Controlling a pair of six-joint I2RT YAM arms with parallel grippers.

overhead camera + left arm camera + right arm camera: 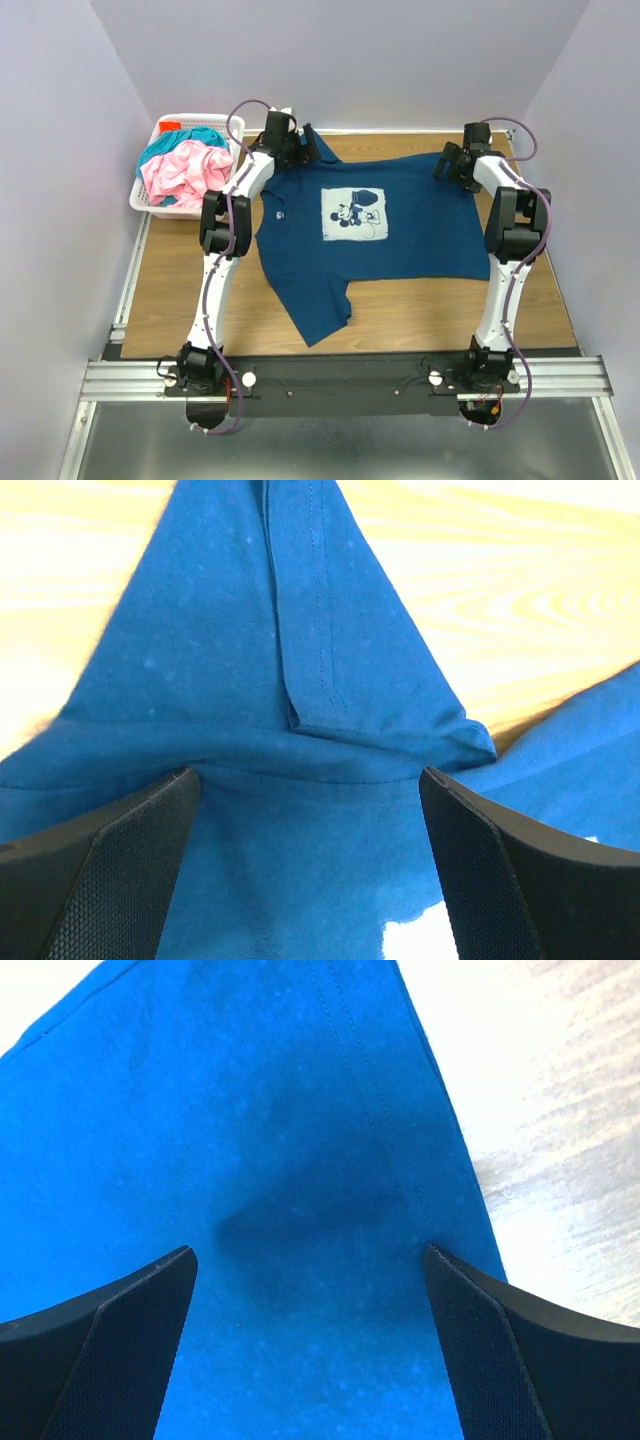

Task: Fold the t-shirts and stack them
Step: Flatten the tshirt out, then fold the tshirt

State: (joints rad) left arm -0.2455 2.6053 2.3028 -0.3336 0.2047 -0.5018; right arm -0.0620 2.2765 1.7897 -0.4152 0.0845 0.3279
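Two arm bases (200, 365) were bolted at the near edge of the table (180, 290), nearer than the dark blue t-shirt (420, 235). That t-shirt was spread flat on the table, print side up, with its white mouse print (355, 215) in the middle. One sleeve was pointed toward the near edge and the other toward the far edge.

Over the far sleeve of the dark blue t-shirt, the left fingers (110, 880) were held wide apart, with nothing gripped between them. A turned-over hem (310, 630) of the sleeve was seen just beyond their tips. Over the far right corner of the same t-shirt, the right fingers (530, 1360) were likewise spread wide above flat blue cloth, and nothing was clamped. Whether either pair touched the cloth could not be told.

Left of the dark blue t-shirt and level with its far sleeve, a white lattice basket (143, 206) was set on the table. The pink t-shirt (185, 175) was bunched inside it, and the teal t-shirt (192, 136) was crumpled against the pink one's far side.
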